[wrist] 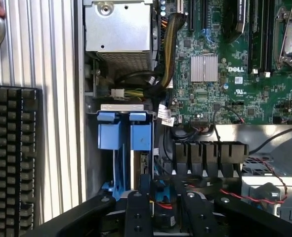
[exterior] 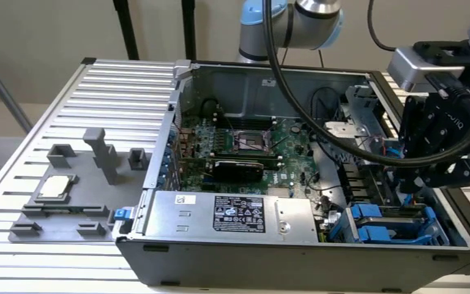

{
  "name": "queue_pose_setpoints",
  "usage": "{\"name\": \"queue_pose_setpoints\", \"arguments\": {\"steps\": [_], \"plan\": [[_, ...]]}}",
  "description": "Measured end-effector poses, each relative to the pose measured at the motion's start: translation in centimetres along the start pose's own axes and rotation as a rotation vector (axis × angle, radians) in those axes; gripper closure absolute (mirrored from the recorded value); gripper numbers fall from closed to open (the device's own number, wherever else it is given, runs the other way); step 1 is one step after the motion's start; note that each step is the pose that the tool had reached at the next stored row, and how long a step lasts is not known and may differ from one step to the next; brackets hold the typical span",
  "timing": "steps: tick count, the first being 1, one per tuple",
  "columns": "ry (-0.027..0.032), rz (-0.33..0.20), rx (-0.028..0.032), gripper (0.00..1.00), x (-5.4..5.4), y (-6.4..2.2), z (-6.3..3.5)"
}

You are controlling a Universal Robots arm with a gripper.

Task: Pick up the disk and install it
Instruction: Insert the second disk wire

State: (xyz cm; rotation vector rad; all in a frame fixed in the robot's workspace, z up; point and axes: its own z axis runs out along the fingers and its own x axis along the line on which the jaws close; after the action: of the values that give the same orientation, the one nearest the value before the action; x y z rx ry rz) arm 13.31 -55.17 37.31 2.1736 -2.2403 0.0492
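— The disk (wrist: 158, 205), where is it?
— Clamped in the claw (wrist: 160, 207), its blue frame between the black fingers (wrist: 136, 212), over the drive bay at the computer case's (exterior: 300, 254) front corner, on the exterior view's right.
— And beside it?
— Two blue carriers (wrist: 125, 129) already slotted in the bay, next to the power supply (exterior: 231, 211). The case lies open on the counter (exterior: 71, 257).

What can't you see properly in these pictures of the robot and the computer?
- The hand: in the exterior view its own black body covers what sits between its fingers.
- Blue drive carriers: in the wrist view the hand's black links cover their lower ends.
- Power-supply box label: print too small to read.
- Keyboard: cut by the wrist view's edge.
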Motion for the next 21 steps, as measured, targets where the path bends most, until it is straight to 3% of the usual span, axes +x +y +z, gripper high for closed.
{"name": "queue_pose_setpoints", "arguments": {"steps": [4,5,14,21], "plan": [[0.0161,0.0,0.0005,0.0,-0.2,0.01,0.44],[0.0193,0.0,0.0006,1.0,-0.3,0.01,0.48],[0.0221,0.0,0.0018,1.0,-0.2,0.43,0.63],[0.0216,0.0,0.0132,1.0,0.1,0.82,1.74]]}}
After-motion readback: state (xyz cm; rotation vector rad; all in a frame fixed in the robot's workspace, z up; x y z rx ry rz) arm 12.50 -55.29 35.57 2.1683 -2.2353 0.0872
